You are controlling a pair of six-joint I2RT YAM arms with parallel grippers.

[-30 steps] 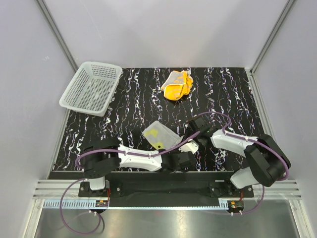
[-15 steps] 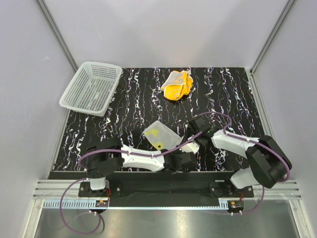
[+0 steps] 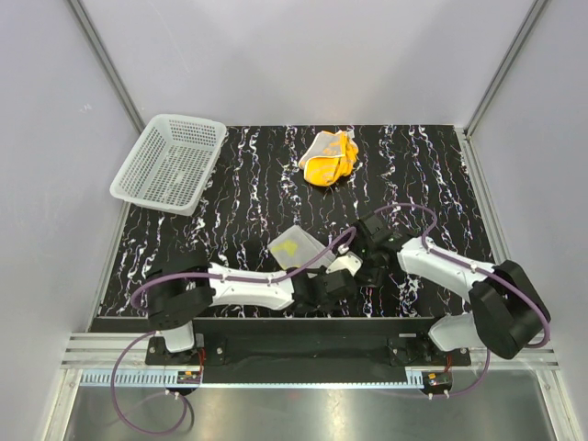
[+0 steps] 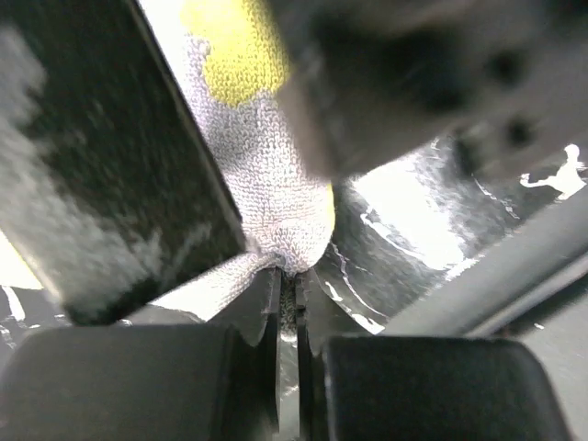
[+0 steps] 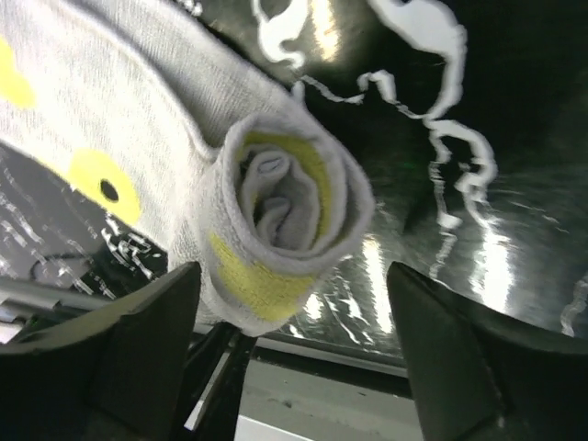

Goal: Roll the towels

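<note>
A grey towel with yellow spots (image 3: 296, 246) lies near the table's front edge, partly rolled. Its rolled end (image 5: 285, 230) shows as a tight spiral with yellow patches in the right wrist view. My right gripper (image 5: 292, 276) stands open, one finger (image 5: 138, 358) on each side of the roll and neither touching it. My left gripper (image 4: 289, 276) is shut on a pinch of the towel's grey fabric (image 4: 266, 175). From above, the left gripper (image 3: 333, 281) and right gripper (image 3: 369, 265) sit close together at the roll. A second towel, orange and crumpled (image 3: 329, 158), lies at the back.
A white mesh basket (image 3: 170, 163) stands at the table's back left. The black marbled tabletop (image 3: 432, 184) ends in a metal rail just below the grippers. The right gripper's dark body (image 4: 413, 83) fills the top right of the left wrist view.
My right gripper has opened and let go of the roll. The left gripper has shut on the towel, and the towel has drawn in toward the grippers.
</note>
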